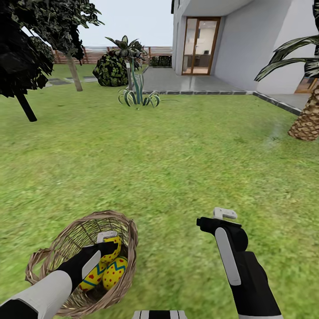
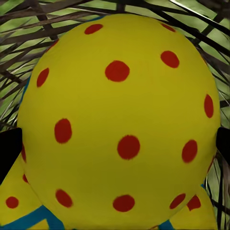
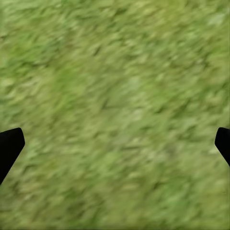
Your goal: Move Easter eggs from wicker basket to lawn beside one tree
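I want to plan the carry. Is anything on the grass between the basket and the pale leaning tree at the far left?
Nothing visible: from the basket to the tree there is open lawn. The spiky plant stands off to the side.

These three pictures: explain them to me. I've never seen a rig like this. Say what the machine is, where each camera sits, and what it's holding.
It is a simulated two-armed robot standing on a lawn. The wide picture comes from its head, looking down over both arms. The other two come from cameras near each gripper.

The left gripper reaches into a wicker basket holding yellow Easter eggs with red dots. Its wrist camera shows the top egg close up between the dark fingertips; whether they are already gripping it cannot be told.

The right gripper hangs open over bare grass, holding nothing.

Trees, including a pale-trunked tree, and a house stand beyond.
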